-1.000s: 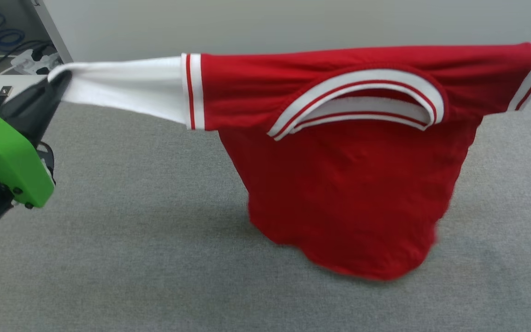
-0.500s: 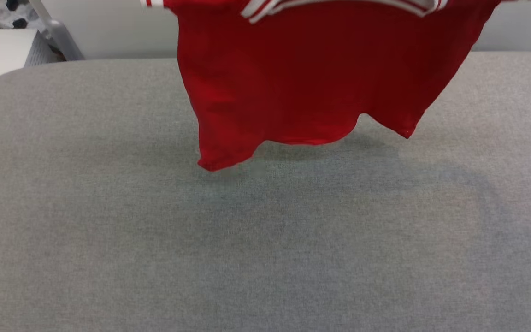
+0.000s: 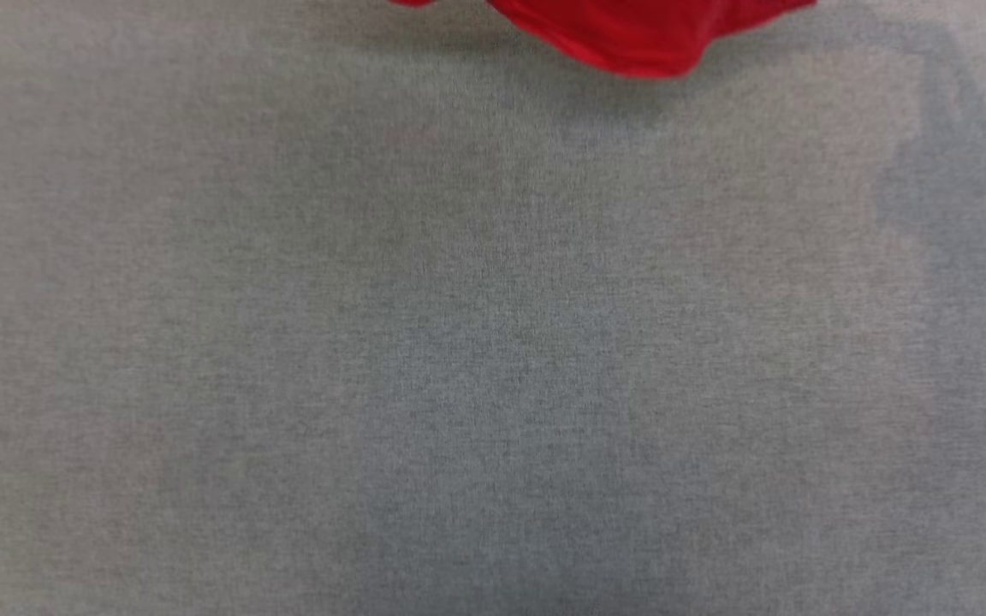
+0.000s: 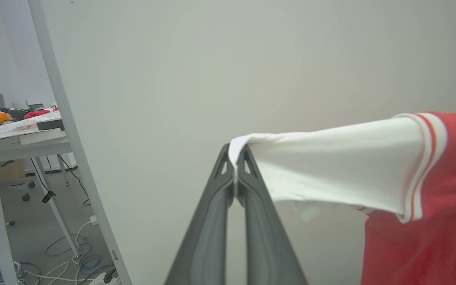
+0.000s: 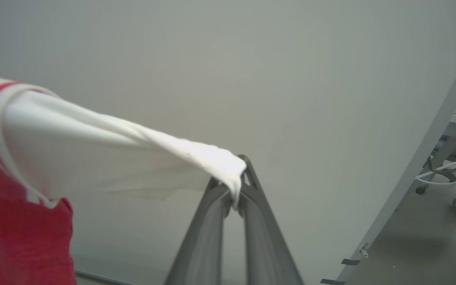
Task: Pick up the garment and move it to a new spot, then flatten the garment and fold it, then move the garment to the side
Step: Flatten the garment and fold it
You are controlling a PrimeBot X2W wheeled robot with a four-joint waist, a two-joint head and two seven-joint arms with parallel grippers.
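The garment, a red jersey with white sleeves and red-white trim, hangs stretched between my two arms. In the head view its red hem [image 3: 630, 43] dips in at the top edge, just above the grey table [image 3: 459, 342]. My left gripper [image 4: 236, 156] is shut on the end of one white sleeve [image 4: 331, 166], which runs off to the right toward the red body [image 4: 430, 237]. My right gripper [image 5: 238, 174] is shut on the end of the other white sleeve [image 5: 113, 154], which stretches away to the left toward the red body [image 5: 18, 237].
A pale wall panel [image 4: 251, 59] stands right behind both grippers. Past its edge in the left wrist view are a cluttered desk [image 4: 18, 138] and cables on the floor [image 4: 69, 253]. The right wrist view has a table leg and cables [image 5: 449, 166].
The head view has tilted down: the shirt, arm and wall have slid up and out, leaving only the hem at the top edge. Both sleeves remain gripped.
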